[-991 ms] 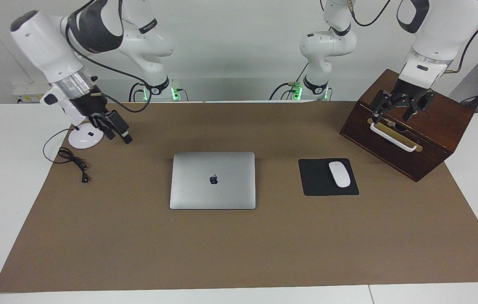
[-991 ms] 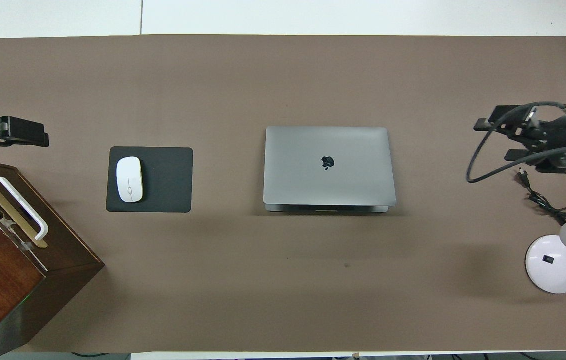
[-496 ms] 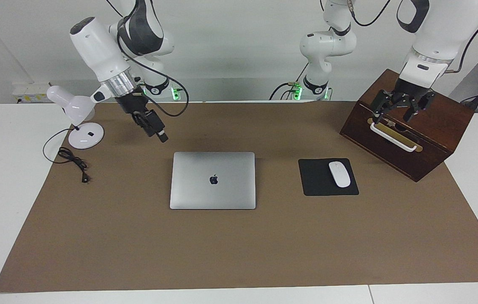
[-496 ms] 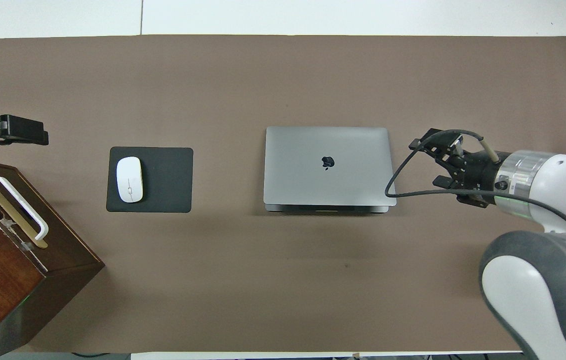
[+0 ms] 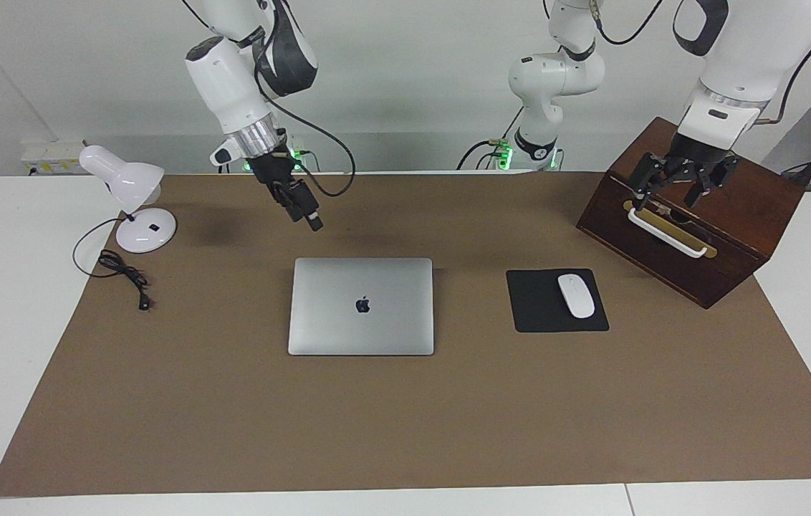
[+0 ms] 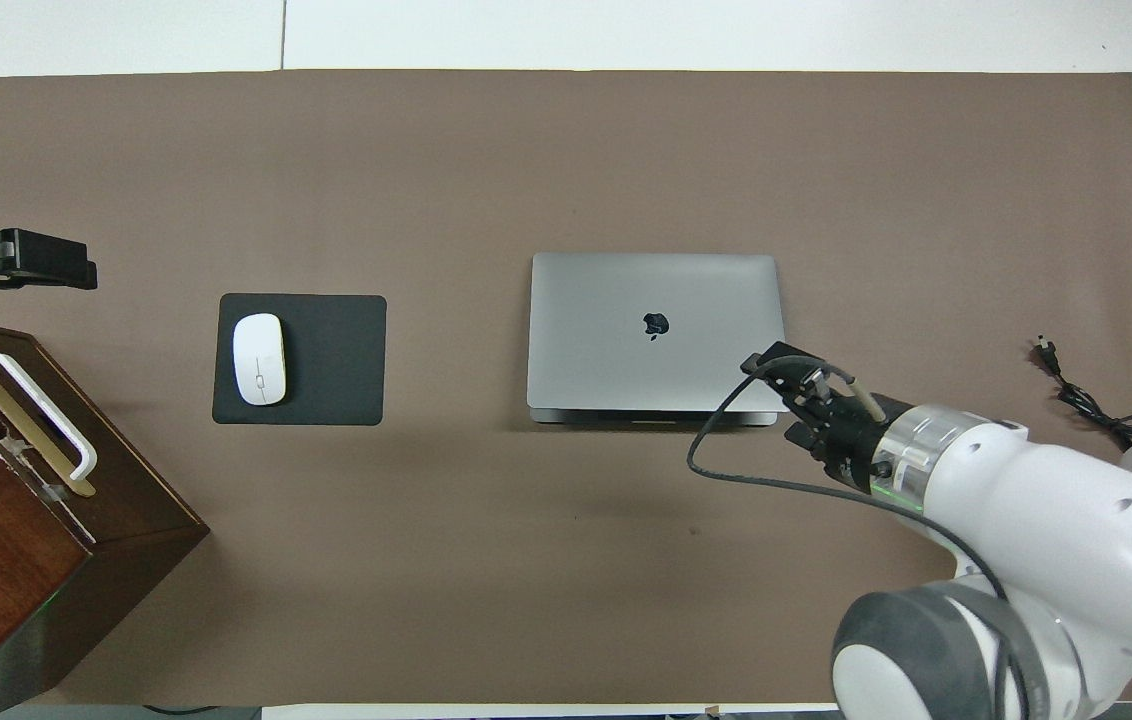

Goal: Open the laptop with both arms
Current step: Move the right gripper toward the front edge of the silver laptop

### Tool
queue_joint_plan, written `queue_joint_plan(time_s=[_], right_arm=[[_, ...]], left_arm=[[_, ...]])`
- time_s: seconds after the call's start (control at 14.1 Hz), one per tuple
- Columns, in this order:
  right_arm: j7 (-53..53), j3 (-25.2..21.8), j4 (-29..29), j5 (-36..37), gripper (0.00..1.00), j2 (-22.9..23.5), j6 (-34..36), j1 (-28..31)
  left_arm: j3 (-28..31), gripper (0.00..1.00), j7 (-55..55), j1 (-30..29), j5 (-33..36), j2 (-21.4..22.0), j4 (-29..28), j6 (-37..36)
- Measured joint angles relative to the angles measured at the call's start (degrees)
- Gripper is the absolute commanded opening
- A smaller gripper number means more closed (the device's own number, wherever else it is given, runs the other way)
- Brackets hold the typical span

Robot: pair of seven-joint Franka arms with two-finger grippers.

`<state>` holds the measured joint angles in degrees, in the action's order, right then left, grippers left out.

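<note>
Laptop [image 5: 361, 306] shut at mat centre, my two arms aloft.

My right gripper [image 5: 309, 217] hangs at the laptop's 4 o'clock corner seen from above, its grip open; my left gripper [image 5: 678, 185], released, hovers over the box [image 5: 728, 236] handle. The mouse [image 5: 575, 295] lies on its pad [image 5: 531, 315].

Both arms [image 5: 248, 79] are built of glossy white rounded shells joined by dark grey bands; a ribbed silver collar is set at each wrist. Black cables are looped alongside; the grippers are black.
</note>
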<state>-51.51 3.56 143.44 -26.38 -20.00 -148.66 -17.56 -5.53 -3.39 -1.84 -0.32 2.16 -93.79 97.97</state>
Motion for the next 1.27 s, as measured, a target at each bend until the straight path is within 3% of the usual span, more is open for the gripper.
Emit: queue_joint_plan(time_s=[0.28, 0.35, 0.42, 0.5, 0.57, 1.06, 1.27], right_arm=[[-2.52, 0.04, 3.41, -0.01, 1.00, -0.18, -3.36, -3.01], [-3.11, 0.04, 3.80, -0.01, 1.00, -0.14, -3.44, -3.30], [-3.73, 0.03, 4.09, -0.01, 1.00, 0.03, -3.92, -3.75], [-4.61, 0.03, 4.38, -0.01, 1.00, 0.50, -5.07, -4.43], [-5.50, 0.04, 4.64, -0.01, 1.00, 1.24, -6.31, -5.06], [-9.73, 0.05, 5.12, -0.01, 1.00, 8.21, -14.18, -7.93], [-10.54, 0.05, 5.12, -0.01, 1.00, 10.05, -15.91, -8.54]], left_arm=[[0.00, 0.96, -0.01, 0.00, 0.00, 0.00, -0.08, 0.00], [0.00, 0.80, -0.04, 0.00, 0.00, 0.00, -0.12, 0.01], [0.00, 0.52, -0.25, 0.00, 0.00, 0.01, -0.19, 0.05], [0.00, 0.17, -1.28, 0.00, 0.00, 0.04, -0.43, 0.28], [-0.02, 0.00, -2.97, 0.00, 0.00, 0.18, -0.96, 1.01], [-0.66, 0.00, -8.11, 3.18, -2.04, 4.28, -11.66, 9.43], [-0.84, 0.00, -8.08, 6.95, -2.10, 7.11, -18.46, 17.09]])
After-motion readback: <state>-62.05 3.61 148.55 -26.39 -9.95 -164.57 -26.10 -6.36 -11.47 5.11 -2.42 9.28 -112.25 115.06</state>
